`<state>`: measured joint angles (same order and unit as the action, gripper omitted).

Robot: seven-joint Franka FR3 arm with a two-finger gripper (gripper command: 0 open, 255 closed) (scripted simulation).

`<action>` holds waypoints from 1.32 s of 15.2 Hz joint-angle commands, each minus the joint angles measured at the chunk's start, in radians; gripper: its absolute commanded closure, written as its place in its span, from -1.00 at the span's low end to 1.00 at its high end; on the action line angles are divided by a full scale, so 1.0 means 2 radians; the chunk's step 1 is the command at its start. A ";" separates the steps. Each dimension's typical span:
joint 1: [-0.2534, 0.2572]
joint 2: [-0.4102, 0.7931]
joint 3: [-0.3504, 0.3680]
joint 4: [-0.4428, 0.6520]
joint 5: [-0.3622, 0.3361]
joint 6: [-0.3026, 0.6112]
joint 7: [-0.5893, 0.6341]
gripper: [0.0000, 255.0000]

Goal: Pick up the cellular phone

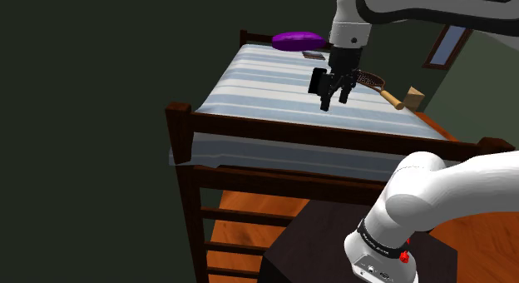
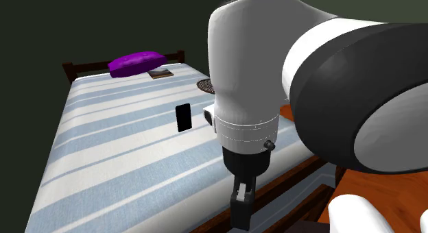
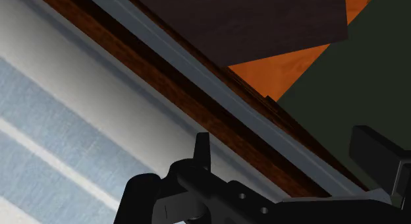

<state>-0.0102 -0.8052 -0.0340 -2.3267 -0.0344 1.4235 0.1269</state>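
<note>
Cellular phone [image 2: 183,117], small and black, sits near the middle of the blue and white striped bed [image 2: 103,149], well apart from the purple pillow [image 2: 136,62] at the far end. We see our pincer [image 1: 334,100] hanging in the air over the bed, closer to the dark wooden rail [image 1: 291,140] than the phone is. Its two black fingers are spread apart, and they hold nothing.
</note>
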 commanded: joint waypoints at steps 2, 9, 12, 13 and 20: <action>-0.004 0.013 -0.007 0.006 -0.005 0.009 -0.003 -1.00; -0.029 0.113 -0.056 0.065 -0.031 0.061 -0.025 -1.00; -0.038 0.157 -0.077 0.098 -0.035 0.078 -0.035 -1.00; -0.040 0.172 -0.084 0.110 -0.036 0.083 -0.039 -1.00; -0.059 0.282 -0.132 0.206 -0.026 0.108 -0.067 -1.00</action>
<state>-0.1226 -0.2814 -0.2813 -1.9501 -0.0925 1.6298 0.0056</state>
